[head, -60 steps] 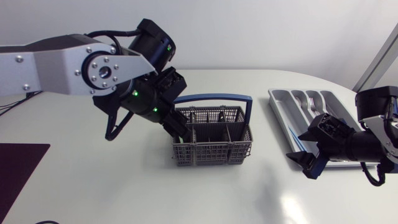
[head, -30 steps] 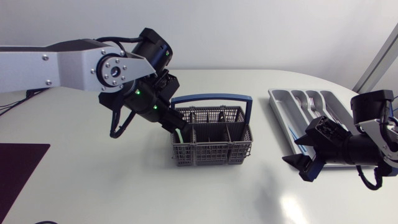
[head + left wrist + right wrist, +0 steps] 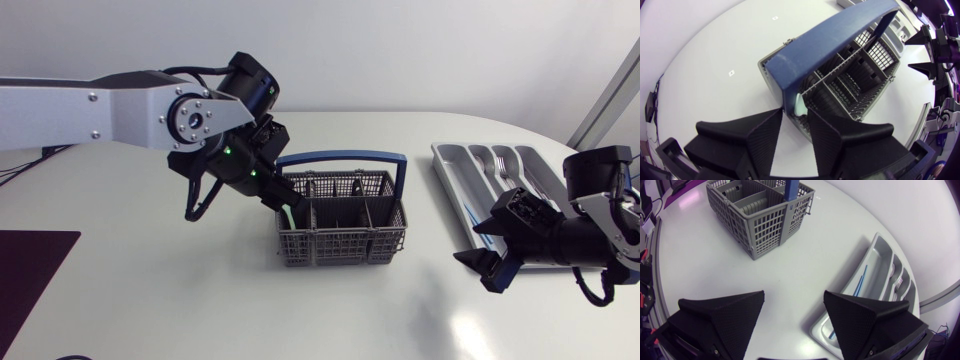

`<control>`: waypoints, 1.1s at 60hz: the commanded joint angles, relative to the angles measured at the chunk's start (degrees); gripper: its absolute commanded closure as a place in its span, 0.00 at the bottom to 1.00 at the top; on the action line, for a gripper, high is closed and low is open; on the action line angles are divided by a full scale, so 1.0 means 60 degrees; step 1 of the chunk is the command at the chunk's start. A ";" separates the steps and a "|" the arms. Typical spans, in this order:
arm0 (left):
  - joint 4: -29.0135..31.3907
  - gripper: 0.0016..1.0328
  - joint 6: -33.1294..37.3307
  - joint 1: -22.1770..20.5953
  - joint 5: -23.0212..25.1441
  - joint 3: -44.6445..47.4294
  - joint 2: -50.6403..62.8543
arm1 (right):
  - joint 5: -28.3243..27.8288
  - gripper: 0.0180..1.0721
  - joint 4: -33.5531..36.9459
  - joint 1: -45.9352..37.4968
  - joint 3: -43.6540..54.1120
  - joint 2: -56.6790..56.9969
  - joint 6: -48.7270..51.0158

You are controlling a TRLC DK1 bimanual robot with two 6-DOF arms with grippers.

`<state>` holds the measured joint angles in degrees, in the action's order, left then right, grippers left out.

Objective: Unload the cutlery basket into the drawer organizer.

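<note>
L end effector [image 3: 795,114] was held over one end of the cutlery basket [image 3: 860,65]. Its fingers were partly open and not yet closed on a pale green utensil [image 3: 800,104] just beyond the tips, just beside the blue handle [image 3: 830,40]. R end effector [image 3: 794,297] was kept spread open above the desk [image 3: 150,290], w/ nothing gripped. The drawer organizer [image 3: 879,262] was seen just ahead of it, w/ forks [image 3: 896,282] laid inside. The basket was placed further ahead.

I count one basket [image 3: 342,243], one tray [image 3: 447,160] and one pale green thing [image 3: 800,104]. There are two pincers, the left pincer [image 3: 287,207] and the right pincer [image 3: 481,270], and one table [image 3: 150,285].
</note>
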<state>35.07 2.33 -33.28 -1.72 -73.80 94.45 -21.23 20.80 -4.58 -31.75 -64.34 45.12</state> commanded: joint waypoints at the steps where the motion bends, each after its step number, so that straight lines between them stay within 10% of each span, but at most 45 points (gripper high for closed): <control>1: -0.0117 0.63 -0.0227 0.0097 0.0096 -0.0122 0.0371 | -0.0065 0.18 -0.0038 0.0045 0.0252 0.0015 -0.0211; 66: -0.1846 0.76 0.0213 -0.0123 0.0096 0.1695 -0.1241 | -0.0021 0.16 0.0357 0.1056 0.0194 0.1260 -0.0914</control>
<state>24.67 2.83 -33.28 -1.52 -65.65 89.30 -21.23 21.71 -0.16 -31.35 -58.30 42.33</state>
